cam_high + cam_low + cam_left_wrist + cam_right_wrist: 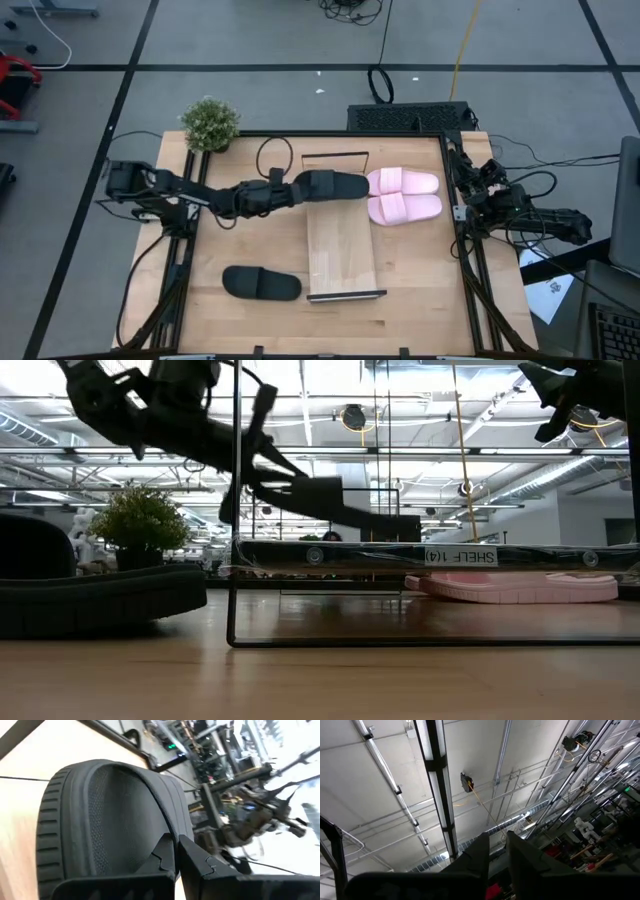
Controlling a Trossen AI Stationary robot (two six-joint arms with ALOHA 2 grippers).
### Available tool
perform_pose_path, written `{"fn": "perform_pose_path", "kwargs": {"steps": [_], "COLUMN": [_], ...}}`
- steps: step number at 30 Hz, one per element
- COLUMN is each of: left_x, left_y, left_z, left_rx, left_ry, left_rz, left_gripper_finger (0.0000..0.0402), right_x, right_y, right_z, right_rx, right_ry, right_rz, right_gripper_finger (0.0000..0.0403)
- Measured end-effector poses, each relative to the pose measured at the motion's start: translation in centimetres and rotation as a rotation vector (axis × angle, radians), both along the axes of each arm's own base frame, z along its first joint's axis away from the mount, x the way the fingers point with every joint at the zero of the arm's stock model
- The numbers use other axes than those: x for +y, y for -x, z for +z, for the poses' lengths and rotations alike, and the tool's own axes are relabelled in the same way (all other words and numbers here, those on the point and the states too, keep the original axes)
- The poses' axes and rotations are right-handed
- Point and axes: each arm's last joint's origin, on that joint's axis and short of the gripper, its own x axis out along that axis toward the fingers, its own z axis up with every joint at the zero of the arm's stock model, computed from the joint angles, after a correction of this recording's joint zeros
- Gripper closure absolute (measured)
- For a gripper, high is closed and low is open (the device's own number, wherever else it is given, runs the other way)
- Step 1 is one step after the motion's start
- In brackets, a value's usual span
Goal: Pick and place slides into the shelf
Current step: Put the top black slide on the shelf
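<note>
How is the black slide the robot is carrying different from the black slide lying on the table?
The carried black slide is clamped in the left gripper and held up over the far end of the shelf; the other black slide lies flat on the table, untouched. The carried one is beside the pink slides; the other sits alone at the near side. Both are matte black and lie crosswise.

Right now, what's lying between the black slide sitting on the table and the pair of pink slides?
In the high view, the shelf lies between the loose black slide and the pink slides; its light-wood board is bare along that stretch.
</note>
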Motion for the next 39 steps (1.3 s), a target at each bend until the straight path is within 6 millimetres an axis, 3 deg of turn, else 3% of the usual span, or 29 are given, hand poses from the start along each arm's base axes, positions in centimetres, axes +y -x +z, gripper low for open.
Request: {"fn": "perform_pose_path", "kwargs": {"steps": [11,29,39], "left_x": [1.7,1.8,3.0], "left_y": [-4.0,-3.4,-3.0], "left_z": [-0.3,-2.3,-2.3], "left_rx": [0.021,0.205,0.25], "left_ry": [-0.049,0.0,-0.03], "left_rz": [0.017,0.093,0.133], "left_gripper_finger": [0.0402,0.0401,0.0401], "right_x": [0.0,0.0,0.0], "right_y": [-0.1,-0.1,-0.1], "right_z": [-0.1,-0.1,-0.1], "right_rx": [0.019,0.011,0.011], "right_ry": [-0.003,-0.015,-0.015], "right_rz": [0.0,0.016,0.016], "right_gripper_finger": [0.0348,0.0348,0.0348]}}
